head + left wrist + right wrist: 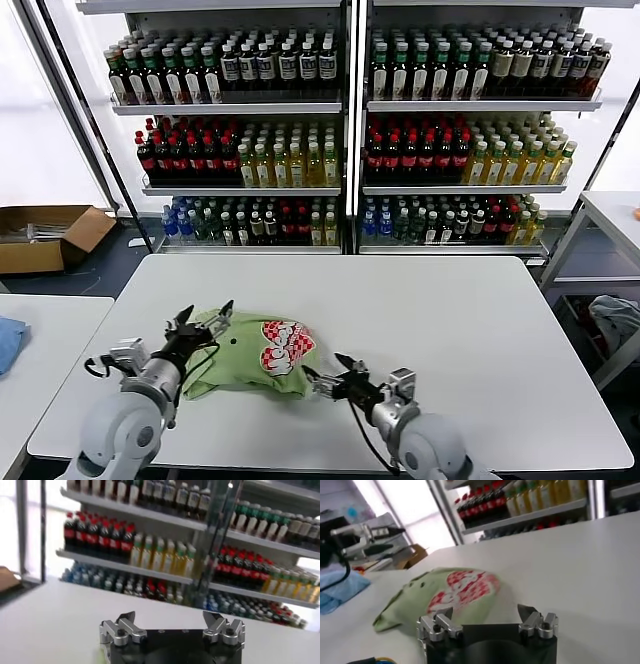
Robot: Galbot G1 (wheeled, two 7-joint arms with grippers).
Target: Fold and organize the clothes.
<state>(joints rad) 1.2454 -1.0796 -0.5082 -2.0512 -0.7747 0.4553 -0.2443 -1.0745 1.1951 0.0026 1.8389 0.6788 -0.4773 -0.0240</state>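
The light green shirt lies loosely crumpled on the white table, its red-and-white checkered logo facing up. It also shows in the right wrist view. My left gripper is open and empty, raised just above the shirt's left edge. My right gripper is open and empty, just off the shirt's right front edge. In the left wrist view my left gripper points over bare table toward the shelves. In the right wrist view my right gripper faces the shirt, and the left gripper shows farther off.
Shelves of bottled drinks stand behind the table. A cardboard box sits on the floor at far left. A blue cloth lies on a side table at left. Pale fabric lies in a bin at right.
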